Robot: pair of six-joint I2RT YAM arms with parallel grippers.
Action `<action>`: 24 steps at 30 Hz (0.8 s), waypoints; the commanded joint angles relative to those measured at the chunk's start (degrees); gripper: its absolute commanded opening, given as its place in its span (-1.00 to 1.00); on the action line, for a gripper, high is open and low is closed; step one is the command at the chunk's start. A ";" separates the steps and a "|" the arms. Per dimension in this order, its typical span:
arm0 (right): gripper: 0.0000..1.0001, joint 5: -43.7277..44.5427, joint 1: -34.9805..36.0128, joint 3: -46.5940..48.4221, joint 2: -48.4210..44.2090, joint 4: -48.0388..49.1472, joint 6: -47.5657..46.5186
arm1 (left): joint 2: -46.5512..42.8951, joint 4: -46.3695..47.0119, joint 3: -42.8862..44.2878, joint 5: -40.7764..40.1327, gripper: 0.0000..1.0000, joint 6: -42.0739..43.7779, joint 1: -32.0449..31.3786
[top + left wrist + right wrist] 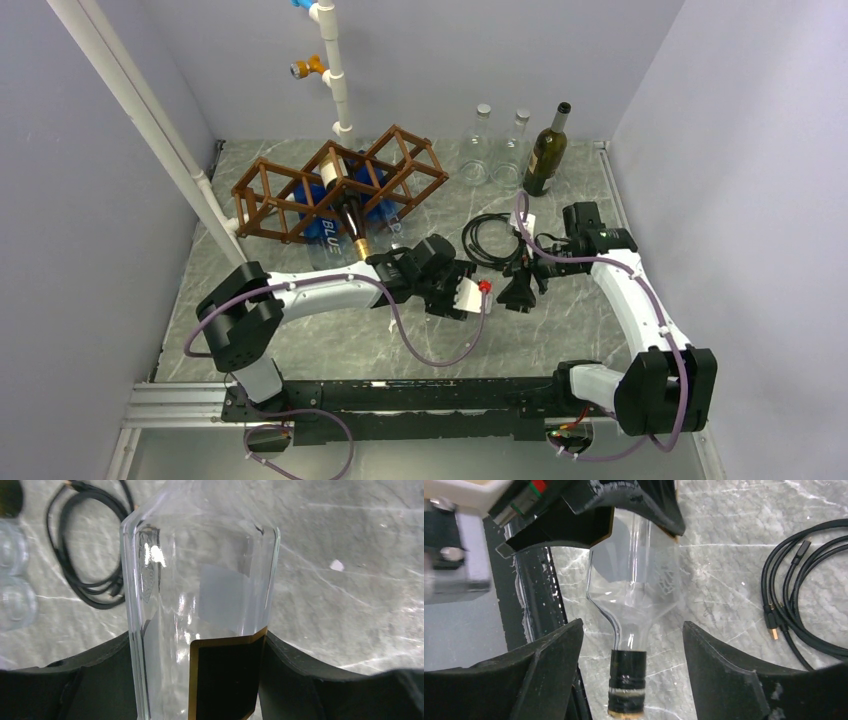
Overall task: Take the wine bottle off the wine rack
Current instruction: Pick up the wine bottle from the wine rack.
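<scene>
Both arm bases sit at the near edge of the desk, and the arms reach toward its middle. The left gripper (200, 647) is clamped on the body of a clear bottle (200, 580), a black finger (310, 680) pressed to each side near a black label with a gold border. The bottle is off the wine rack (268, 195), level over the middle of the desk, just in front of the rack's right end. It is held clear of the desk (300, 350).

The bottle's neck points to the right gripper (631, 640). That gripper is open, its fingers (724, 665) either side of the black-capped neck and not touching it.

The rack stands near the far left corner of the desk. A dark bottle (345, 212) with a gold neck lies in a middle cell, and blue bottles (320, 228) lie beside it. A coiled black cable (490, 240) lies right of the rack. Two empty clear bottles (476, 150) and a dark green bottle (546, 155) stand upright along the far edge. A white pipe (335, 70) rises behind the rack.
</scene>
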 commanded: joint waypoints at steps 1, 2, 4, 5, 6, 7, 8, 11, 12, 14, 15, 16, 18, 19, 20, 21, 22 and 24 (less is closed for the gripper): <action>0.54 -3.38 0.13 2.82 -1.22 -1.43 -2.86 | -4.64 8.70 -0.78 3.04 -1.00 -3.01 -0.15; 0.56 -3.34 0.06 3.31 -1.14 -2.15 -3.23 | -4.80 9.62 -1.38 2.90 -1.00 -3.52 -0.15; 0.60 -3.55 0.05 4.64 -0.73 -4.20 -4.42 | -5.48 11.90 -2.60 2.68 -1.00 -4.42 -0.15; 0.62 -3.69 -0.03 5.68 -0.44 -5.42 -5.08 | -5.85 12.87 -3.19 2.62 -1.00 -5.02 -0.11; 0.63 -3.79 0.03 6.90 -0.20 -7.10 -5.97 | -6.25 13.60 -3.69 2.67 -1.00 -5.68 -0.02; 0.64 -4.11 -0.02 8.10 0.14 -8.87 -6.92 | -6.68 14.45 -4.16 2.80 -1.00 -6.42 0.13; 0.65 -4.73 -0.13 9.52 0.52 -10.45 -7.97 | -7.20 15.34 -4.65 3.13 -1.00 -7.50 0.30; 0.66 -6.52 -0.76 13.55 1.06 -15.74 -10.99 | -9.27 18.41 -6.50 4.68 -1.00 -12.69 1.23; 0.66 -7.13 -1.09 14.90 1.26 -17.18 -11.95 | -10.03 19.80 -7.21 5.36 -1.00 -14.71 1.66; 0.66 -8.12 -1.88 17.84 1.65 -19.79 -14.35 | -11.60 22.90 -8.94 6.69 -1.00 -19.00 2.46; 0.66 -8.41 -2.08 18.92 1.93 -21.02 -15.53 | -12.36 24.51 -9.93 7.14 -1.00 -20.86 2.79; 0.67 -8.45 -2.14 20.25 2.11 -21.86 -16.56 | -13.06 26.72 -10.83 7.48 -1.00 -23.02 3.02; 0.68 -8.19 -2.24 23.11 2.26 -22.32 -17.28 | -14.52 29.70 -12.57 7.28 -1.00 -26.68 3.17; 0.70 -8.05 -2.24 24.73 2.19 -22.37 -17.39 | -15.30 31.44 -13.54 7.19 -1.00 -28.52 3.25; 0.71 -8.13 -2.24 26.46 2.15 -22.26 -17.43 | -16.00 33.43 -14.64 7.07 -1.00 -30.38 3.33; 0.74 -8.30 -2.24 28.31 2.02 -22.26 -17.65 | -16.66 35.37 -15.71 6.89 -1.00 -32.17 3.43; 0.77 -9.02 -2.24 30.01 1.92 -22.27 -17.92 | -17.30 37.64 -17.00 6.77 -1.00 -33.98 3.49; 0.85 -10.68 -2.24 32.49 1.72 -21.97 -18.30 | -18.46 41.95 -19.40 6.10 -1.00 -37.17 3.62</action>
